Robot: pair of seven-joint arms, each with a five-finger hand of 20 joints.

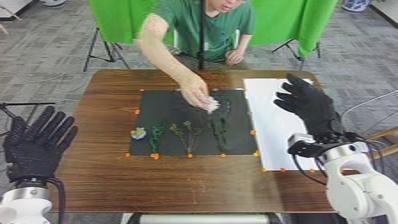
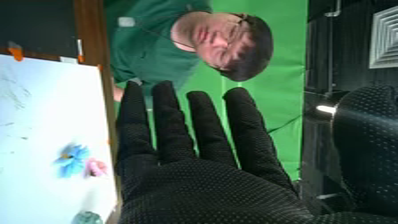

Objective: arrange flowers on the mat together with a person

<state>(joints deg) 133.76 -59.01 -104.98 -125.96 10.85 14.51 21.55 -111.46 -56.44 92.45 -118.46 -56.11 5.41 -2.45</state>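
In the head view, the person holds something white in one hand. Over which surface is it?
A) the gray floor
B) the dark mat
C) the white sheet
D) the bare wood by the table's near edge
B: the person's hand holds the white item over the dark mat, left of the white sheet.

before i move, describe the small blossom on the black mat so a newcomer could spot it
Find the black mat on the brown wooden table. Near the mat's left edge, on the half toward the robot, lies a small blossom. It is pale blue and compact, unlike the long green stem beside it.
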